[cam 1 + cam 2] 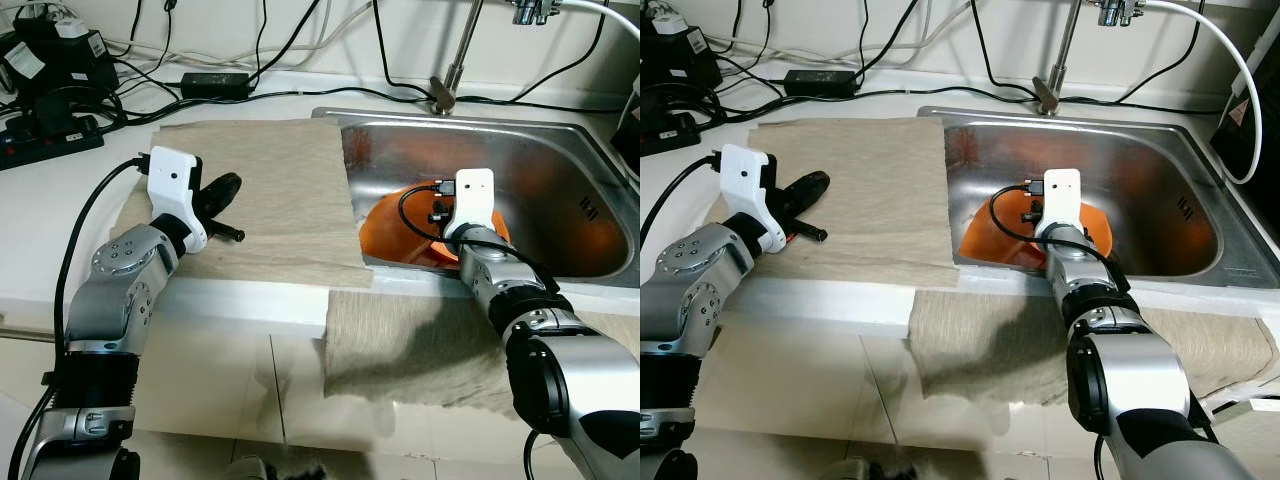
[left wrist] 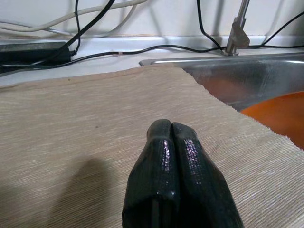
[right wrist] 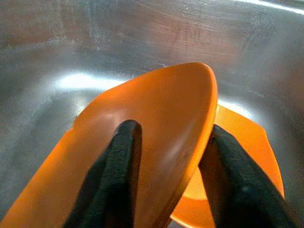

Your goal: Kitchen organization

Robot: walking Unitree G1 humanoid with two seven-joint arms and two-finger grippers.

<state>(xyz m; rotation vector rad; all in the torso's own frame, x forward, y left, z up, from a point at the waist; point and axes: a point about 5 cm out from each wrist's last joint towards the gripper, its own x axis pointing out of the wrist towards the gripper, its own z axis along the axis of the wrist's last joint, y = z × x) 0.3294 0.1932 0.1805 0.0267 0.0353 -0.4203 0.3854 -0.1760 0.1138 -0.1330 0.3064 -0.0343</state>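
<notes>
A tilted orange plate [image 3: 161, 118] rests over a second orange dish [image 3: 242, 147] at the bottom of the steel sink [image 1: 545, 175]. My right gripper [image 3: 173, 128] is open around the plate's rim, one finger on its inner face and the other behind its edge. In the eye views that plate [image 1: 385, 225] leans against the sink's left front corner under my right wrist. My left gripper [image 1: 225, 186] is shut with nothing in it, hovering low over a beige cloth [image 1: 270, 190] spread on the counter left of the sink.
A faucet [image 1: 455, 70] rises behind the sink. Cables, a black adapter [image 1: 215, 83] and a power strip [image 1: 50, 140] lie along the back left of the counter. A second beige cloth [image 1: 400, 340] hangs over the counter's front edge.
</notes>
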